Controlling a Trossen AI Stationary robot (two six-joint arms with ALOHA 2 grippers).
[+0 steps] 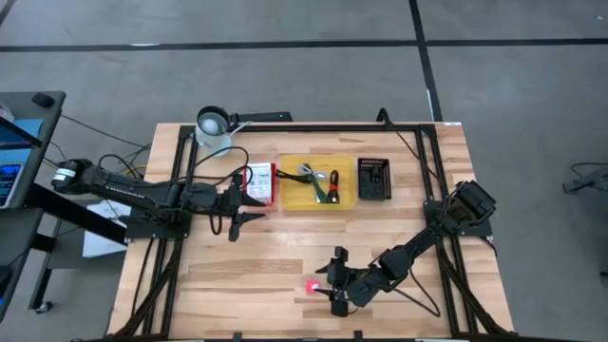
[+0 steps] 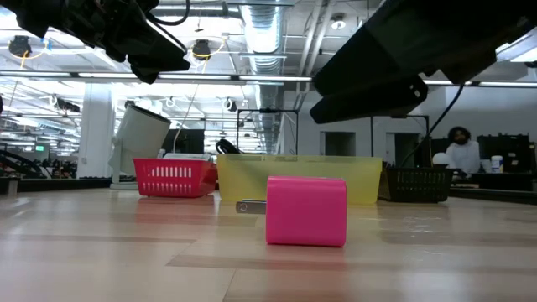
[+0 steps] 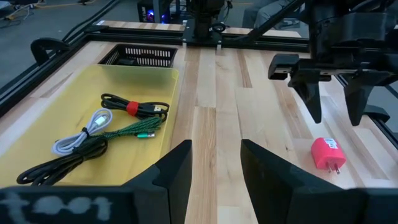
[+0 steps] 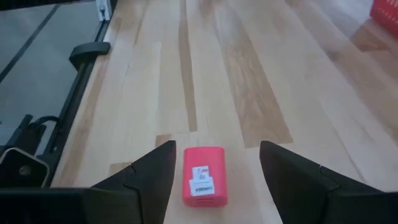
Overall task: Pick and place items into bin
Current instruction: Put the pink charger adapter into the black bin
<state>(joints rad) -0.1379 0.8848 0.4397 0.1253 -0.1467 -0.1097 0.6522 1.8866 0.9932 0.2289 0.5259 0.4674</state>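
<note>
The right tool is hovering low over the near part of the wooden counter, its fingers spread wide and gripping nothing. The pink plug adapter is lying flat on the counter between those two fingers, closer to one of them, with its white label facing up; in the high view it is showing as a small pink spot just beside the tool's tips. From the low view the adapter is sitting on the boards with its metal prongs pointing sideways, and the dark arm is hanging above it without touching it.

The left tool is waiting well apart, near the red basket and just beside the yellow bin, its fingers standing partly apart and empty. Inside the bin, a green braided cable, a white cable and a black cable with a red tie are lying loosely coiled together. A black basket is sitting on the bin's other side, and a white cup is standing at the counter's far edge.
</note>
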